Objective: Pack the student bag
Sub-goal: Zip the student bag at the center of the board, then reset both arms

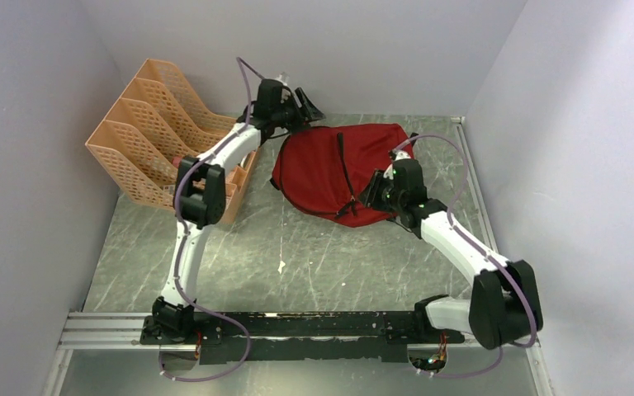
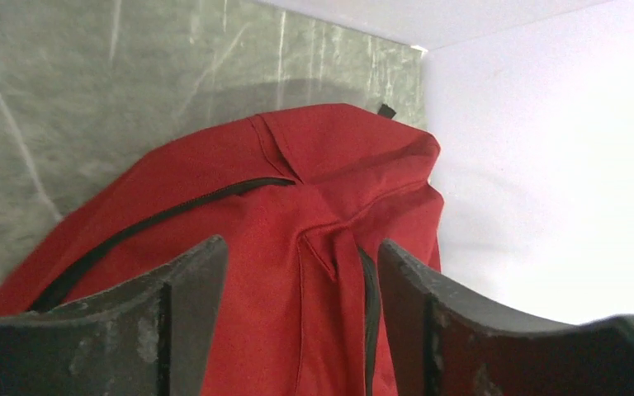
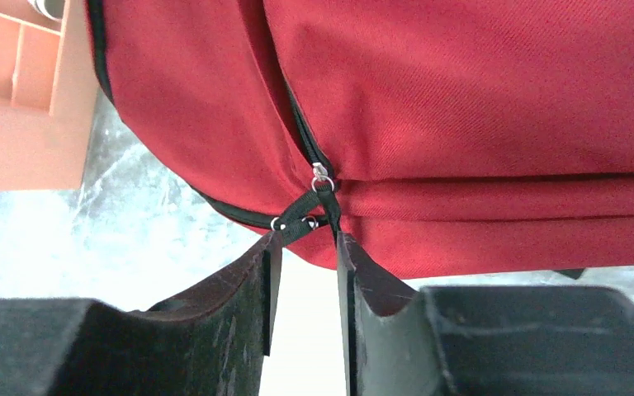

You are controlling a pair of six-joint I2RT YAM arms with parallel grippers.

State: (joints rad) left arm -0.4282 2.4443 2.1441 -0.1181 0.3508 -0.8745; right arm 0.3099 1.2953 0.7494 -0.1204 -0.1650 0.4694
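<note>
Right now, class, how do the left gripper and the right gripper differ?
The left gripper gapes wide; the right gripper shows only a narrow gap. The left sits at the student bag's far end, the right at its near edge by the zipper pulls. Both are open, holding nothing.

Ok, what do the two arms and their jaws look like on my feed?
They match. The left arm and right arm both have white link shells and bulky black joint housings, and a thin purple cable loops alongside each. The jaws are paired flat matte-black plates, scuffed grey in spots. No lettering is legible.
</note>
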